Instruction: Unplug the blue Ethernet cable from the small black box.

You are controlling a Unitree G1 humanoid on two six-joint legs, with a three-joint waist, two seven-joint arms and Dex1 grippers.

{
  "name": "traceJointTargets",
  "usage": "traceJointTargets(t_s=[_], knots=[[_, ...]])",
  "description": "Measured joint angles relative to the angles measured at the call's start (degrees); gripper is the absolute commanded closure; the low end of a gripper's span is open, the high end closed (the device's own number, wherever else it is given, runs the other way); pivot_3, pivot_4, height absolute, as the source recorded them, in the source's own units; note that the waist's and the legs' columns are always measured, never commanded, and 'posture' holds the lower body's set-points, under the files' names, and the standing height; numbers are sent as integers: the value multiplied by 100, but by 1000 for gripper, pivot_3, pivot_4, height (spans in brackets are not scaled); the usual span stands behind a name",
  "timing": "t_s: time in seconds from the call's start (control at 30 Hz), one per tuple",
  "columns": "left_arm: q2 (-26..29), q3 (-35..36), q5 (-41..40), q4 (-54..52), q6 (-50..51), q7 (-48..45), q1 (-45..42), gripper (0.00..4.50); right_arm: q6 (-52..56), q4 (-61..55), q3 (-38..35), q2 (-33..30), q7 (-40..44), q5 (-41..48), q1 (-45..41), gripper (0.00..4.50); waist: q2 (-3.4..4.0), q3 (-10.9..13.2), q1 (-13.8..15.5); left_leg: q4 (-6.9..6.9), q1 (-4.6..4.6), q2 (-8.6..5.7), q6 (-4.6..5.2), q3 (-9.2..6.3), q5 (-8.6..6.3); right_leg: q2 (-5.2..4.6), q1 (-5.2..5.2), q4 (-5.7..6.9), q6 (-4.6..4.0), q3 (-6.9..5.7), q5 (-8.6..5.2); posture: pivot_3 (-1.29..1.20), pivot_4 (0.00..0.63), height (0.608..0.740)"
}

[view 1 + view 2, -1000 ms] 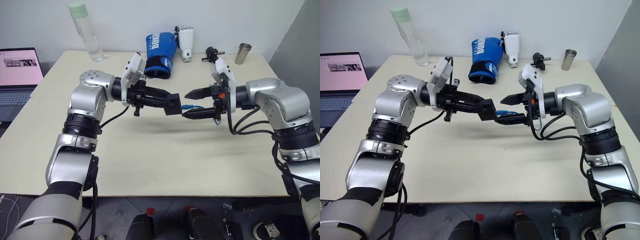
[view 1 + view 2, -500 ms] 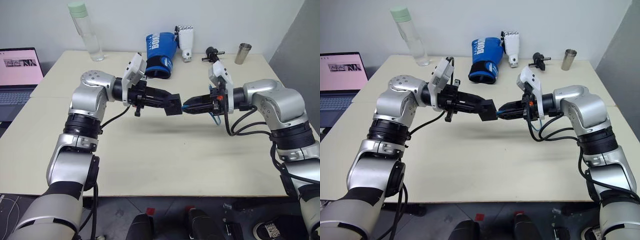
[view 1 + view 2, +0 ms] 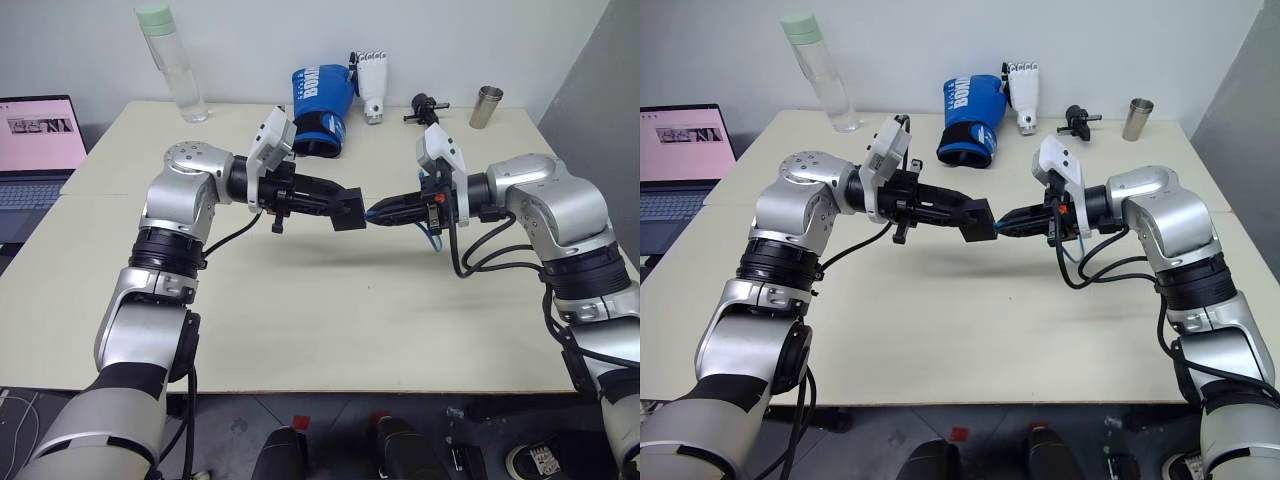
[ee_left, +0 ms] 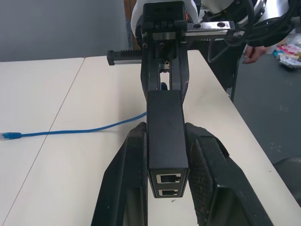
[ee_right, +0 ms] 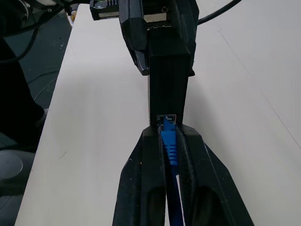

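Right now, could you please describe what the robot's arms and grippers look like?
Both arms have rounded silver shells with black joints and loose black cables. A white block sits on each wrist. The left gripper and right gripper each have two tapered black fingers; orange accents mark the right wrist.

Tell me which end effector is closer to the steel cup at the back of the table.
Right. The right end effector is on the steel cup's side of the table; the left end effector is farther away.

2 silver-grey arms with black joints, white wrist housings, looping black cables, black 2-finger grippers.
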Motion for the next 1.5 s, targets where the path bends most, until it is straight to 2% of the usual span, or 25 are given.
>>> traceJointTargets(t_s=[0.13, 0.33, 0.57, 0.73, 0.8, 0.93, 1.0, 1.07, 1.17, 1.37, 1.4, 1.43, 1.5], knots=[[0, -27, 0, -36, -1, -4, 4, 3717, -168, 64, 10, -37, 144, -71, -10, 4410, 0, 0, -1, 0, 0, 0, 0, 0, 0, 0, 0, 1, 0, 0, 0, 0, 150, 740], [342, 4, 90, -91, -143, -115, 137, 3717, 103, 260, -26, -756, 597, -123, 37, 4410, 0, 0, 10, 0, 1, 0, 0, 1, 0, 0, 0, 0, 0, 1, 0, 0, 150, 740], [296, 1, 90, -92, -205, -106, 137, 3717, 230, 293, -31, -733, 578, -135, 91, 4410, 0, 0, 4, 0, 0, 1, 0, 2, 0, 1, -4, 3, 0, 2, 0, 0, 150, 740], [271, 1, 91, -89, -220, -93, 137, 3717, -67, 519, -84, -247, -317, -497, 271, 4410, 0, 0, -2, 2, -3, 1, 0, 6, 0, 1, -15, 17, 0, 7, 0, 0, 150, 740], [275, 2, 92, -93, -213, -79, 141, 3717, -289, 601, -127, 137, -1075, -778, 641, 4410, -2, -1, -6, 6, -13, 1, -1, 9, 1, 1, -26, 28, 0, 11, 0, 0, 150, 740], [342, 7, 92, -119, -182, -19, 198, 3717, -509, 841, -122, 628, -2037, -1160, 1247, 4410, -1, -1, -13, 9, -19, -1, -2, 11, 2, 0, -33, 34, 0, 15, 0, 0, 150, 740], [397, 10, 92, -163, -131, 18, 243, 3717, -561, 1072, -128, 811, -2432, -1301, 1410, 3706, -1, -1, -20, 10, -20, -1, -3, 11, 2, 0, -34, 36, 0, 15, 0, 0, 150, 740], [415, 18, 91, -218, -99, 26, 253, 3717, -690, 1400, -178, 946, -2835, -1438, 1419, 3524, -1, -1, -21, 10, -19, -1, -3, 11, 2, 0, -34, 36, 0, 15, 0, 0, 150, 740], [426, 21, 87, -318, -53, 41, 288, 3717, -914, 1700, -325, 975, -3063, -1508, 1420, 2669, -1, -1, -22, 9, -18, -1, -3, 11, 2, 0, -33, 34, 0, 15, 0, 0, 150, 740], [436, 23, 87, -426, 16, 139, 365, 3717, -977, 1674, -419, 849, -2741, -1424, 1526, 1191, -1, -1, -36, 9, -18, 0, -2, 10, 2, 2, -33, 34, 0, 15, 0, 0, 150, 740], [439, 24, 85, -449, 16, 142, 365, 3717, -948, 1593, -424, 818, -2631, -1370, 1559, 848, -1, -1, -36, 9, -18, 0, -2, 10, 2, 2, -32, 34, 0, 15, 0, 0, 150, 740], [439, 24, 85, -461, 18, 145, 367, 3717, -897, 1504, -437, 792, -2527, -1299, 1586, 769, -1, -1, -36, 9, -18, 0, -2, 10, 2, 2, -32, 35, 0, 15, 0, 0, 150, 740], [442, 25, 83, -478, 17, 148, 391, 3717, -647, 1123, -505, 678, -2221, -1053, 1642, 219, 0, 0, -35, 9, -18, 0, -2, 8, 2, 2, -33, 36, 0, 14, 0, 0, 150, 740]])
